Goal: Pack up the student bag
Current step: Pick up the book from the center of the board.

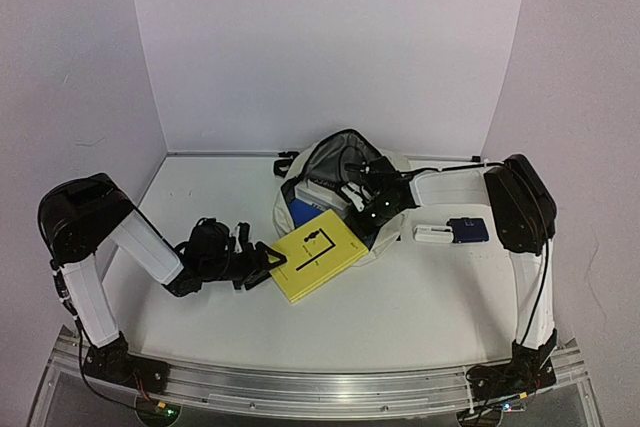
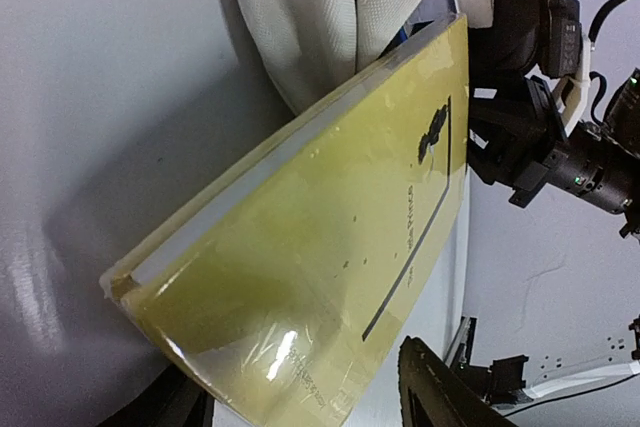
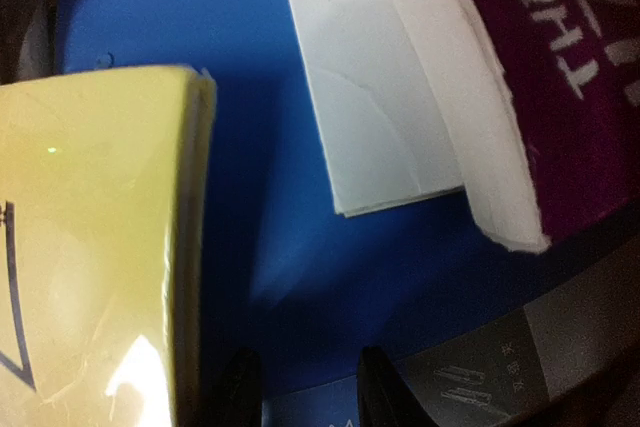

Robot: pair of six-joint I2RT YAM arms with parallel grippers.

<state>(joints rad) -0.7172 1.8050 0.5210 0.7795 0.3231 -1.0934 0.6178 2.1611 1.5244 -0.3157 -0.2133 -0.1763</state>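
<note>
Toward the back of the white table [image 1: 430, 307], the student bag [image 1: 325, 159]: soft, slumped cream-beige cloth of coarse weave, mouth gaping on smooth grey lining, dark zipper line along the rim. Inside the mouth, a flat blue book [image 1: 300, 210] with a matte cover. On it, a thin sheaf of white sheets [image 3: 370, 127] and a thicker purple-covered volume [image 3: 560, 57] with pale lettering and a rough white page block. Propped on the bag's near rim and sloping down to the table, a thin rectangular yellow book [image 1: 318, 254]: glossy, with bright glare spots, a black line drawing on the cover and white page edges along one side. At its low near-left corner, the left gripper [image 1: 272, 265], dark fingers either side of that corner; not clamped on it, merely straddling it. At the bag's mouth, just past the yellow book's far edge, the right gripper [image 1: 368, 215], its two rounded black fingertips [image 3: 240, 397] narrowly parted over the blue cover, nothing between them. Right of the bag and apart from it, on the bare tabletop, a small white oblong [image 1: 432, 234] end to end with a small dark-blue block [image 1: 468, 230].
</note>
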